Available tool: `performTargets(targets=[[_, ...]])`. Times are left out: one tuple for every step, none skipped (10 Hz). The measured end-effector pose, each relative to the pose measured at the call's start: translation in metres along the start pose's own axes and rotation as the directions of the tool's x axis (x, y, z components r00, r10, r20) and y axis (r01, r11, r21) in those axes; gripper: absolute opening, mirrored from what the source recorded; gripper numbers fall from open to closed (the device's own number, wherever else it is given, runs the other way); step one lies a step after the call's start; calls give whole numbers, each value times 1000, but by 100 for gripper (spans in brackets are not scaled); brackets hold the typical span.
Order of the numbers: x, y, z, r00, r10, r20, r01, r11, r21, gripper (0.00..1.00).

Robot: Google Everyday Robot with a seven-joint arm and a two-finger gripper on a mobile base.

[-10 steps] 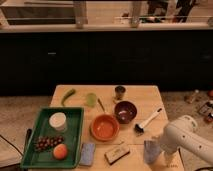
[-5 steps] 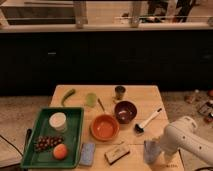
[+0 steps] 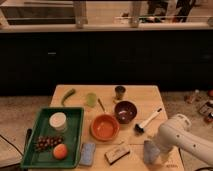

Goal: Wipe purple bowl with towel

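The purple bowl (image 3: 125, 111) stands upright on the wooden table (image 3: 150, 95), right of centre and behind an orange bowl (image 3: 105, 127). A small blue-grey folded cloth (image 3: 87, 153), apparently the towel, lies at the table's front edge next to the green tray. My gripper (image 3: 151, 152) hangs from the white arm (image 3: 181, 138) at the front right of the table. It is low over the tabletop, in front and to the right of the purple bowl and well to the right of the cloth.
A green tray (image 3: 30, 155) at the front left holds a white container, grapes and an orange fruit. A black-and-white brush (image 3: 148, 121) lies right of the purple bowl. A metal cup (image 3: 120, 92), a green cup (image 3: 90, 100), a green chili (image 3: 68, 96) and a block-shaped eraser (image 3: 117, 153) are also on the table.
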Motion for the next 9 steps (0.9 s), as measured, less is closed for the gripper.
performTargets(targets=[[-3,-2,2,1000,-6,3,6,1000,-8,80],[-2,-2,8,1000,-7,1,7,1000,-16,78],[-3,-3,14,1000,-7,3,7,1000,-23,70],[-4,-4,20,1000,-6,6,6,1000,-30,60],[-3,-5,23,1000,-4,8,4,999,-32,50],[-3,-6,24,1000,-3,10,3,999,-37,40],[-2,-5,23,1000,-4,9,4,999,-38,30],[-2,-5,20,1000,-4,8,4,999,-38,22],[-1,-1,19,1000,-2,9,2,999,-50,11]])
